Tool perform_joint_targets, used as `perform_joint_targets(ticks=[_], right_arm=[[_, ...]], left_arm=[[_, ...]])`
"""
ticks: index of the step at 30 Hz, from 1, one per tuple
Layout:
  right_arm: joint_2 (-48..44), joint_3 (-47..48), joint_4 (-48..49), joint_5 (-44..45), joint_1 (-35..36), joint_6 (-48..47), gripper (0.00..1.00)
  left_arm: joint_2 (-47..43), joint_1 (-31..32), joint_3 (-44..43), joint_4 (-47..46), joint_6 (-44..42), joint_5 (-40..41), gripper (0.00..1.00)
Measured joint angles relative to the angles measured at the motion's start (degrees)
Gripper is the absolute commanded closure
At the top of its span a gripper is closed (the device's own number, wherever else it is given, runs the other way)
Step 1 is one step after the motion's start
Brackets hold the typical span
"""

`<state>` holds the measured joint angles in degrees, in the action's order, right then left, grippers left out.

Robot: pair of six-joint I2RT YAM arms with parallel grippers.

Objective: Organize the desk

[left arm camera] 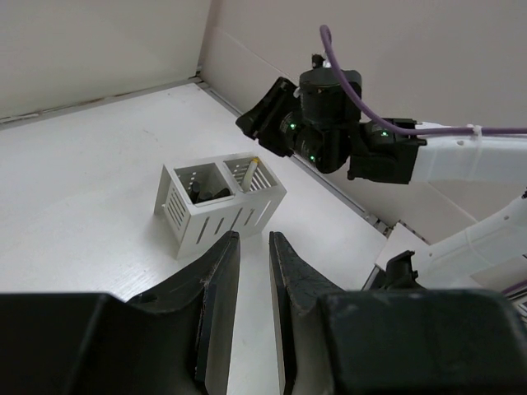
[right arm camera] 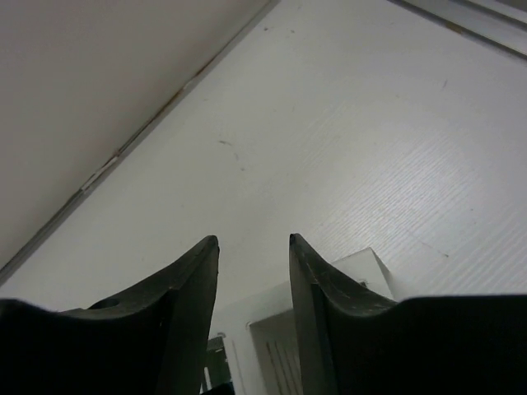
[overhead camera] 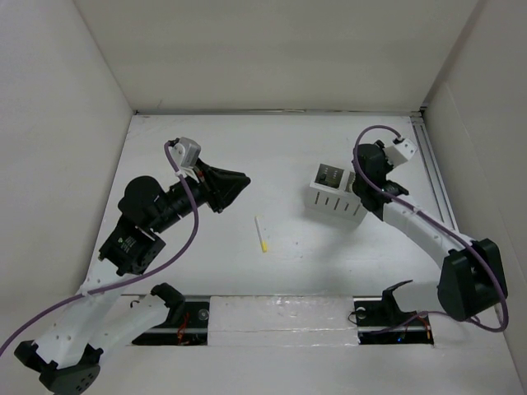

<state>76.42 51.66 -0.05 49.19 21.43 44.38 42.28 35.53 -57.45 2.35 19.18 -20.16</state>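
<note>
Overhead, right arm (overhead camera: 412, 218) bent above holder (overhead camera: 333, 203), right fingers (right arm camera: 189, 280) parted, empty, left arm (overhead camera: 160, 206) aimed rightward, left fingers (left arm camera: 218, 280) narrowly apart.

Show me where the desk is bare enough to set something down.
Bare desk runs along the back wall, beyond the left tool and the slotted holder. Also bare: between the yellow-tipped stick and the near edge. Crowded at the holder, where the right tool hovers.

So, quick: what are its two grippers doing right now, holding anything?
The left gripper: fingers only a narrow gap apart, holding nothing.
The right gripper: fingers open, nothing between them.
</note>
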Motion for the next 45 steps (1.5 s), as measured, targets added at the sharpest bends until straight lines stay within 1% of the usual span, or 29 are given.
perform_joint_targets(ticks=[1,3,4,6,9,11,12,13,15,16,17,18,20,21,24,28,32,36,38,39,41,44,45], right_arm=[[-0.8,0.0,0.0,-0.2,0.4,-0.1,0.68],[-2.6,0.0,0.0,-1.5,1.3,-0.8,0.83],[-3.5,0.0,0.1,-2.8,1.8,-1.2,0.93],[-4.7,0.2,0.7,-6.3,3.3,-2.3,0.99],[-4.0,1.4,0.9,-11.6,6.8,-3.8,1.0],[-1.6,3.5,0.9,-14.8,10.3,-4.8,1.0],[0.2,4.8,0.9,-16.2,12.3,-5.2,0.96],[2.2,6.1,1.0,-17.7,14.2,-5.4,0.86],[6.2,8.0,1.3,-19.4,18.7,-5.9,0.75],[8.3,8.7,1.7,-21.3,21.2,-6.3,0.6],[10.7,9.4,1.7,-21.4,23.5,-6.3,0.59],[12.9,9.9,1.5,-22.1,26.1,-6.4,0.5],[17.5,12.1,0.8,-22.7,30.0,-6.6,0.42],[19.9,13.4,0.5,-22.9,31.9,-6.8,0.35],[25.5,16.1,-0.2,-23.1,36.7,-7.0,0.26],[30.1,17.9,-2.6,-22.6,39.8,-7.1,0.25],[32.2,18.1,-4.8,-20.5,39.6,-6.6,0.26],[32.5,18.1,-5.7,-17.7,39.2,-6.0,0.27],[32.5,18.1,-5.8,-16.6,39.2,-5.7,0.29],[32.6,18.1,-5.9,-16.1,39.2,-5.6,0.33],[33.4,18.2,-6.0,-15.2,39.2,-5.3,0.37],[35.8,19.5,-6.8,-14.6,39.2,-5.1,0.4],[36.8,20.3,-7.2,-14.5,39.2,-4.9,0.42]], left_arm=[[0.1,0.0,0.0,0.0,0.0,0.0,0.82],[0.1,0.0,0.0,0.0,0.0,0.0,0.82],[0.1,0.0,0.0,0.0,0.0,0.0,0.82],[0.2,0.0,0.0,0.0,0.0,0.0,0.82],[0.4,0.0,0.0,0.0,0.0,0.0,0.82],[0.5,0.0,0.0,0.0,0.0,0.0,0.82],[0.5,0.0,0.0,0.0,0.0,0.0,0.82],[0.5,0.0,0.0,0.0,0.0,0.0,0.82],[0.5,0.0,0.0,0.0,0.0,0.0,0.82],[0.5,0.0,0.0,0.0,0.0,0.0,0.82],[0.5,0.0,0.0,0.0,0.0,0.0,0.82],[0.5,0.0,0.0,0.0,0.0,0.0,0.82],[0.5,0.0,0.0,0.0,0.0,0.0,0.82],[0.4,0.0,0.0,0.0,0.0,0.0,0.82],[0.4,0.0,0.0,0.0,0.0,0.0,0.82],[0.4,0.0,0.0,0.0,0.0,0.0,0.82],[0.4,0.0,0.0,0.0,0.0,0.0,0.82],[0.4,0.0,0.0,0.0,0.0,0.0,0.82],[0.4,0.0,0.0,0.0,0.0,0.0,0.82],[0.4,0.0,0.0,0.0,0.0,0.0,0.82],[0.4,0.0,0.0,0.0,0.0,0.0,0.82],[0.4,0.0,0.0,0.0,0.0,0.0,0.82],[0.4,0.0,0.0,0.0,0.0,0.0,0.82]])
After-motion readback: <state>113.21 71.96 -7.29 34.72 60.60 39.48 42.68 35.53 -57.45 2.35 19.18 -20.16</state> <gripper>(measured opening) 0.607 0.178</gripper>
